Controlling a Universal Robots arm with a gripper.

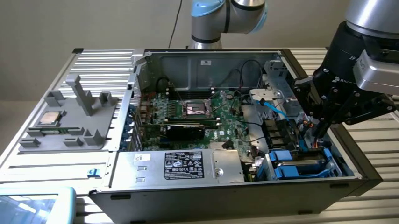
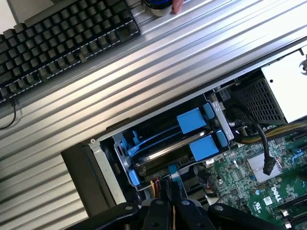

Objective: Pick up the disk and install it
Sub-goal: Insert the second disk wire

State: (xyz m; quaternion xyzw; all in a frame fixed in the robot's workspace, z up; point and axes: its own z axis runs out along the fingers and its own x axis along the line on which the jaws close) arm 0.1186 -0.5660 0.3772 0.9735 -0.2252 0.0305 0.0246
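My hand (image 2: 170,194), fingers closed and empty, hovers by the blue-framed silver disk (image 2: 170,146) already seated in its bay at the case's five o'clock corner.

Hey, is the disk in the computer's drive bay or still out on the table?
In. The disk with its blue carrier sits inside the drive bay at the case's corner.

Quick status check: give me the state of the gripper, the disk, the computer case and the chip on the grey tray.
gripper: shut, fingers down inside the case beside the drive bay
disk: seated in the drive bay, blue carrier around it
computer case: lying flat, side panel off, board exposed
chip: resting on the grey tray, outside the case
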